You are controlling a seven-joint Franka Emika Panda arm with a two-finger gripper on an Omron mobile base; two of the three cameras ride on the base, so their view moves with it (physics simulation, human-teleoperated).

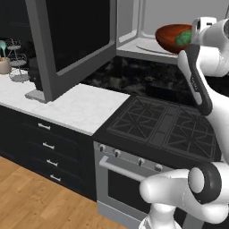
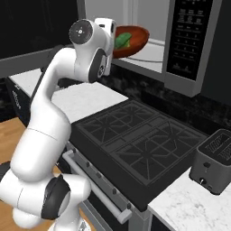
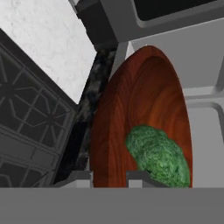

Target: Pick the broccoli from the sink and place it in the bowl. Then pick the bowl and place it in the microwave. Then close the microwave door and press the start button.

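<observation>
Now the gripper (image 3: pixel 109 177) pinches the near rim of the bowl (image 3: pixel 140 113), one finger on each side of the wall, so the wide dish hangs from its edge rather than being cupped from below. That rim hold appears chosen because the bowl is far too broad for the jaws to span. The bowl is carried tilted, just in front of the microwave (image 2: pixel 180 40) opening and above the front lip of its light grey floor, not yet set down. The broccoli (image 3: pixel 158 155) lies inside the bowl, slid to the low side near the fingers, which I judge follows from the tilt. The microwave door (image 1: pixel 74 38) stands swung wide to the left over the white counter (image 1: pixel 67 105), leaving the way in clear. Below sits the dark stove (image 2: pixel 135 140); a toaster (image 2: pixel 214 167) rests at the right. Pale marks on the microwave's keypad are too small to read, and no brand shows.
</observation>
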